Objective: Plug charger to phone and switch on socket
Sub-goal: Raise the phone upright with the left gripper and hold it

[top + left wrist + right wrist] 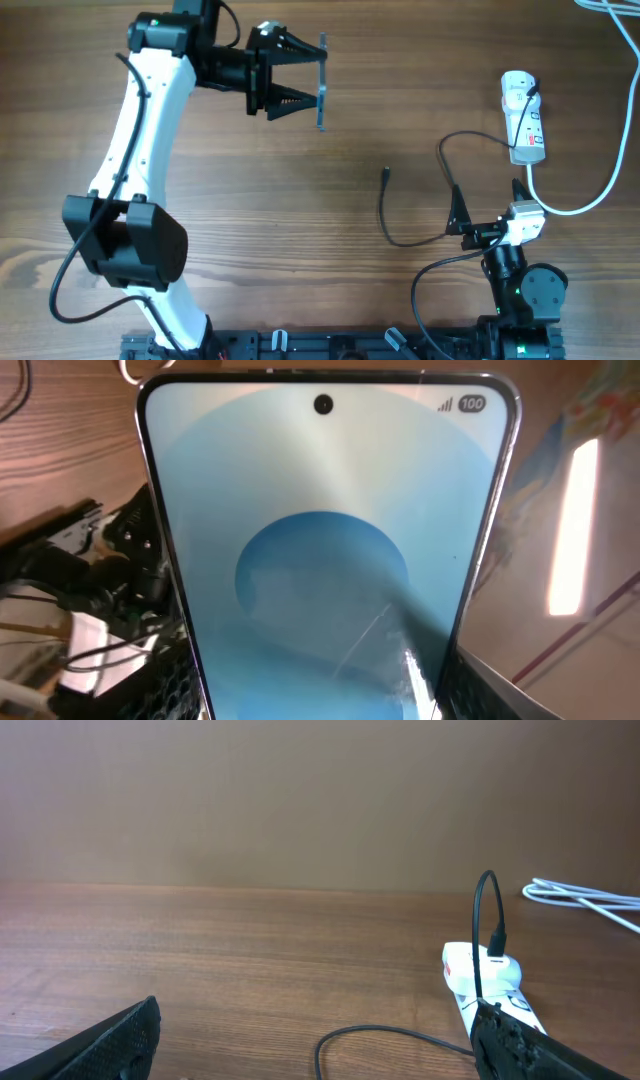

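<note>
**Phone in my left pincer, plug tip lying free on the table**

My left pincer (312, 80) is clamped on the phone (325, 560) across its long edges. It holds it up off the table (250, 200), standing on edge, well apart from the socket (523, 120) and far to its left. My right pincer (488, 205) has its fingers spread wide with nothing between them. It sits just on my side of the socket, pointing toward it.

The charger (400, 238) runs from the socket in a loop. Its small dark plug tip (387, 174) lies on the wood between the socket and the phone, nearer the phone.

As I judge it, the step in hand is bringing the phone and the tip together. To do it well:

- I would grasp the charger just behind the tip, so the tip does not droop or twist.
- I would keep the phone squarely gripped and turn its port end toward the socket side. I cannot see the port in any view.
- I would line up the tip before pushing. A thin cable buckles if it is pressed off-axis.
- The red switch comes after.

As for containers, there are no bins or trays. The only receptacle is the socket, and a black plug (497, 938) is seated in it. A white lead (590, 200) trails off beyond the socket.
</note>
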